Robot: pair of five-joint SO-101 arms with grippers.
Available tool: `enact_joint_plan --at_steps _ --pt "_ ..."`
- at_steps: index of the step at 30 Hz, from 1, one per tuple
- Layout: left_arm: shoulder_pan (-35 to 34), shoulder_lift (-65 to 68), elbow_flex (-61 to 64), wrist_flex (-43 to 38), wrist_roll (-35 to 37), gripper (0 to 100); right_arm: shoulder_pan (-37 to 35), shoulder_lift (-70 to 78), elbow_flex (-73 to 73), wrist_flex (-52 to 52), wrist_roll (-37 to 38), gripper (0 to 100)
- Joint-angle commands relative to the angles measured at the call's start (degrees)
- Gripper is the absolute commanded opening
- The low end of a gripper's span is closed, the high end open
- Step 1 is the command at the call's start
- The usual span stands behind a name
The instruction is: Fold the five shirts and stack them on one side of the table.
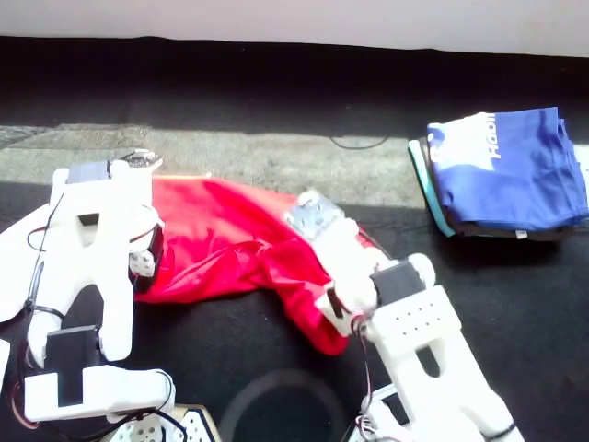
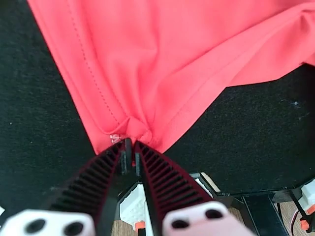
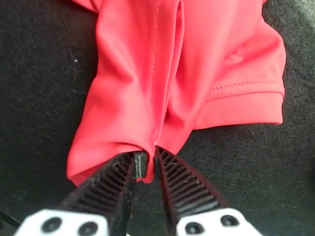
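A red shirt (image 1: 230,244) lies crumpled on the black table between the two arms. My left gripper (image 2: 131,146) is shut on a bunched corner of the red shirt (image 2: 162,64) at its hem. My right gripper (image 3: 146,157) is shut on a fold of the red shirt (image 3: 167,73), beside a short sleeve. In the high view the left arm (image 1: 92,249) stands at the shirt's left edge and the right arm (image 1: 368,285) at its right lower part. A stack of folded shirts (image 1: 506,175), blue one on top, sits at the far right.
The black table cover (image 1: 230,368) reaches the front edge. A pale floor strip (image 1: 276,152) runs behind the red shirt. The arm bases (image 1: 101,391) stand at the front.
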State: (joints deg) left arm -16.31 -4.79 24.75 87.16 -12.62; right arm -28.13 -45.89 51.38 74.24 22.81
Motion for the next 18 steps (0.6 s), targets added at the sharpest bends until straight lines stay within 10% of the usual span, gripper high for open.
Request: enact_joint_plan --at_steps 1,18 --pt "-0.57 -2.07 0.57 -2.02 -0.44 1 -0.48 -5.05 3.47 -0.92 -0.62 1.5" --pt "-0.57 -2.59 0.4 -2.64 -0.44 1 -0.4 -4.53 -18.59 9.27 -19.69 14.2"
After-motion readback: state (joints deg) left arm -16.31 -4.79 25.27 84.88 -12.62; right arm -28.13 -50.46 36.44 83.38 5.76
